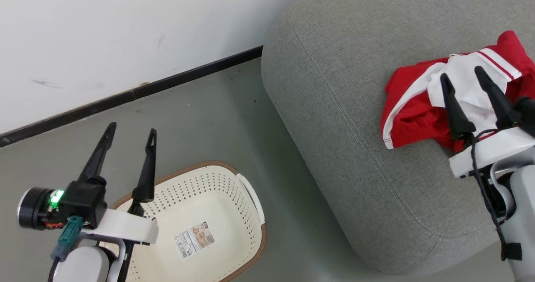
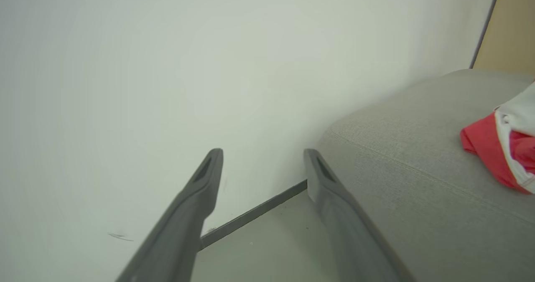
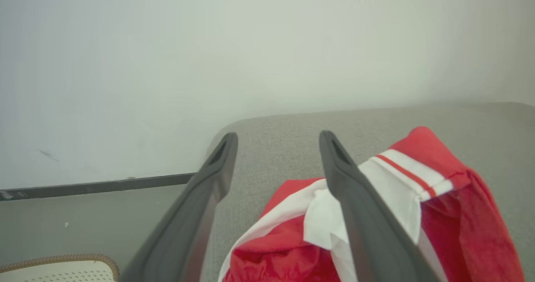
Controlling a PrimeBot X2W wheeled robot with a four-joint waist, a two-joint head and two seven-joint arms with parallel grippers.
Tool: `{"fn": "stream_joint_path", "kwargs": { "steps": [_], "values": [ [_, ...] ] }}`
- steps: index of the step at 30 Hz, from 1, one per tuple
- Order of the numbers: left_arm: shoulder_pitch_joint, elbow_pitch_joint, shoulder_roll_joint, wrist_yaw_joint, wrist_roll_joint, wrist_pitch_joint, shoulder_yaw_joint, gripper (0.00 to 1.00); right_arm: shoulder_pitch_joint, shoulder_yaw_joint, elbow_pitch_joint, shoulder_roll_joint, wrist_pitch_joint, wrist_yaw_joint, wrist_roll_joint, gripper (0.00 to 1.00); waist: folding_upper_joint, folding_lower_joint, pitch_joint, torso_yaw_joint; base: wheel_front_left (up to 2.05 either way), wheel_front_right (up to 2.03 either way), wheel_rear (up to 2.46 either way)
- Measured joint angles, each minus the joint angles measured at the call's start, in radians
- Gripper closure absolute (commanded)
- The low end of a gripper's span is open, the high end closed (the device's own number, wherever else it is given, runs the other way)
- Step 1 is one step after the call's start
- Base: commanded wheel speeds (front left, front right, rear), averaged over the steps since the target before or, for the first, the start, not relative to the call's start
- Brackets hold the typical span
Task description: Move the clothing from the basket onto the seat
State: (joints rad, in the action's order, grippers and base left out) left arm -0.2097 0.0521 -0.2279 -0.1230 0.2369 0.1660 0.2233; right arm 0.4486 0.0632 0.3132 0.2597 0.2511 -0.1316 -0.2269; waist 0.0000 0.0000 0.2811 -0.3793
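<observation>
- The right gripper has its two long dark fingers spread wide and holds nothing. It hangs directly over the crumpled bright red garment with white stripes and white lining. Whether a fingertip touches the fabric cannot be told.
- Risk: a finger could snag a loose fold as the arm draws away and drag the garment along. A straight lift would guard against this.
- The garment lies on the large grey woven-fabric sofa seat, well in from its rounded corner. A slide to the floor is judged unlikely.
- The left gripper is equally wide and empty, poised above the cream-white perforated oval plastic basket.
- Risk: a descent here could strike the brown rim and shove the basket.
- The left arm hides part of the basket floor, so a leftover garment cannot be excluded.
</observation>
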Motion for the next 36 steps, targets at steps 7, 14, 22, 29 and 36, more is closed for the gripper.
{"fn": "stream_joint_path", "kwargs": {
  "steps": [7, 14, 22, 29, 36],
  "values": [
    [0.051, -0.035, 0.006, -0.048, 0.028, 0.030, -0.069, 0.00, -0.038, 0.044, -0.058, -0.039, 0.001, 0.000, 0.060, 0.00, 0.0000, 0.0000, -0.034, 0.038, 0.00, 0.00, 0.00],
    [0.105, -0.065, 0.016, -0.083, 0.045, 0.050, -0.115, 0.00, -0.071, 0.085, -0.107, -0.101, 0.004, 0.000, 0.101, 0.00, 0.0000, 0.0000, -0.072, 0.087, 0.00, 0.00, 0.00],
    [0.177, -0.079, 0.032, -0.115, 0.071, 0.067, -0.173, 0.00, -0.116, 0.073, -0.145, -0.141, 0.004, 0.000, 0.161, 0.00, 0.0000, 0.0000, -0.120, 0.145, 0.00, 0.00, 0.00],
    [0.230, -0.093, 0.038, -0.124, 0.079, 0.074, -0.188, 0.00, -0.184, 0.015, -0.188, -0.154, 0.004, 0.000, 0.225, 0.00, 0.0000, 0.0000, -0.172, 0.196, 0.00, 0.00, 0.00],
    [0.245, -0.094, 0.041, -0.120, 0.079, 0.082, -0.184, 0.00, -0.269, -0.017, -0.220, -0.169, 0.004, 0.000, 0.254, 0.00, 0.0000, 0.0000, -0.217, 0.230, 0.00, 0.00, 0.00]
  ]
}}
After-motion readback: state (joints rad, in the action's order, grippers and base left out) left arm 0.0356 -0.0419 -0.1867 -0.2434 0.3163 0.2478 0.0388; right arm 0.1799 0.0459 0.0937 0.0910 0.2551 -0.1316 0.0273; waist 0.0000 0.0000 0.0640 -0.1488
